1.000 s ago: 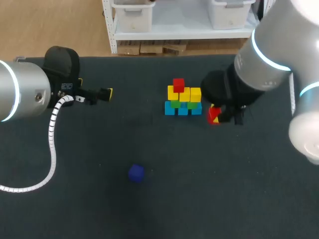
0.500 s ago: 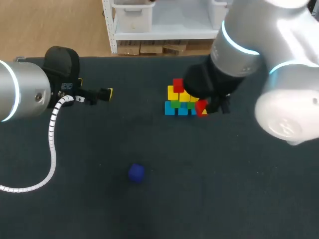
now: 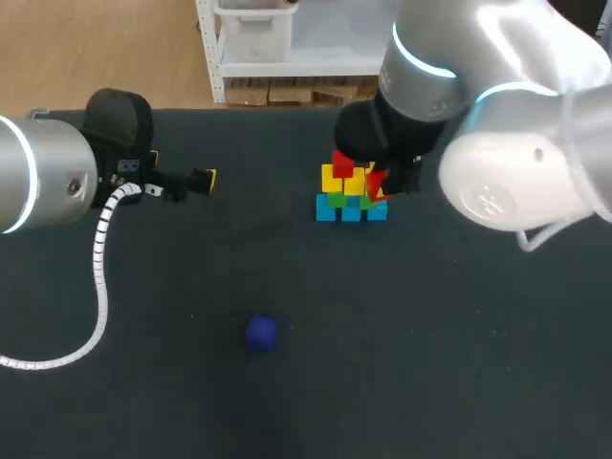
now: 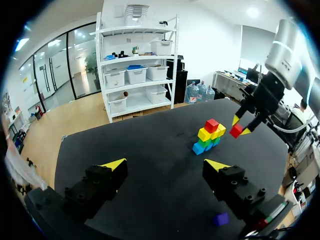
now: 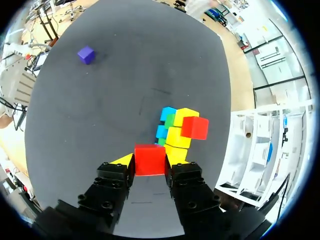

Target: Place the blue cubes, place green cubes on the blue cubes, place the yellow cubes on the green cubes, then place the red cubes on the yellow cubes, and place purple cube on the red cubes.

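Note:
A small pyramid of cubes (image 3: 350, 196) stands at the table's far middle, with blue cubes (image 3: 351, 210) at the base, then green (image 3: 336, 200), then yellow (image 3: 332, 179). One red cube (image 3: 342, 163) sits on its left and middle yellow cubes. My right gripper (image 3: 380, 184) hangs over the pyramid's right side, shut on a second red cube (image 5: 150, 159) that is held just above the yellow cubes (image 5: 176, 136). The purple cube (image 3: 261, 332) lies alone toward the near middle. At the far left my left gripper (image 3: 196, 180) is open and holds nothing, well away from the pyramid (image 4: 208, 136).
The dark table (image 3: 430, 363) stretches bare around the purple cube (image 5: 86, 54). My right arm's bulky body (image 3: 497, 143) looms over the table's right rear. A white coiled cable (image 3: 100, 277) hangs from my left arm.
My right arm has carried the red cube left and up, from beside the pyramid's lower right to above its right side. The left arm has not moved.

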You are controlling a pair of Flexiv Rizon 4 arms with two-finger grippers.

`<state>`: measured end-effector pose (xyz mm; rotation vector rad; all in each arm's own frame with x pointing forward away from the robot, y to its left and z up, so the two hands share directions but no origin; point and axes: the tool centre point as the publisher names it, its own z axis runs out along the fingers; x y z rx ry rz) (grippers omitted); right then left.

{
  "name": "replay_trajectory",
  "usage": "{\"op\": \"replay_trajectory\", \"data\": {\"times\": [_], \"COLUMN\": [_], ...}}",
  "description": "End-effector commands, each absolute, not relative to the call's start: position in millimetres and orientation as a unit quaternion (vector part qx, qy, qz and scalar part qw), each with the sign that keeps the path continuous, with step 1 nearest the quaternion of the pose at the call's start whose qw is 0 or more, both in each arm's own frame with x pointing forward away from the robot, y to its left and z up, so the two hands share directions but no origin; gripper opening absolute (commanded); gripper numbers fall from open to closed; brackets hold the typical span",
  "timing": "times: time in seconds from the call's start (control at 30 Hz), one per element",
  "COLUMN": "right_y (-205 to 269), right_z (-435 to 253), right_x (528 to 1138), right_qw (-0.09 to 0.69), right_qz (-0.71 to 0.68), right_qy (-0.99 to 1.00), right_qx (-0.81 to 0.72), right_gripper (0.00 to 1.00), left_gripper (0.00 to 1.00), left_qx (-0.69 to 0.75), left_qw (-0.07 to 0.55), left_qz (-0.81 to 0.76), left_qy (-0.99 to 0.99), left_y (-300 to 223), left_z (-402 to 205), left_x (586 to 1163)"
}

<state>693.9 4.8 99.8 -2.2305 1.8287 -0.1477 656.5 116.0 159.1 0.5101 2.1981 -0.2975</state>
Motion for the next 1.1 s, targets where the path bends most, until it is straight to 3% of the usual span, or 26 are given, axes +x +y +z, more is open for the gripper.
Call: {"op": "replay_trajectory", "data": {"times": [0.03, 1.1], "right_y": [10, 8], "right_z": [97, 110], "right_x": [708, 741], "right_qw": [0.11, 0.041], "right_qz": [-0.036, 0.044], "right_qy": [0.632, 0.694], "right_qx": [-0.767, -0.718], "right_gripper": [0.0, 0.0], "left_gripper": [1.0, 1.0], "left_qx": [0.206, 0.206], "left_qw": [0.418, 0.418], "left_qz": [-0.122, -0.122], "left_qy": [0.876, 0.876], "left_y": [118, 118], "left_z": [159, 159], "left_x": [658, 658]}}
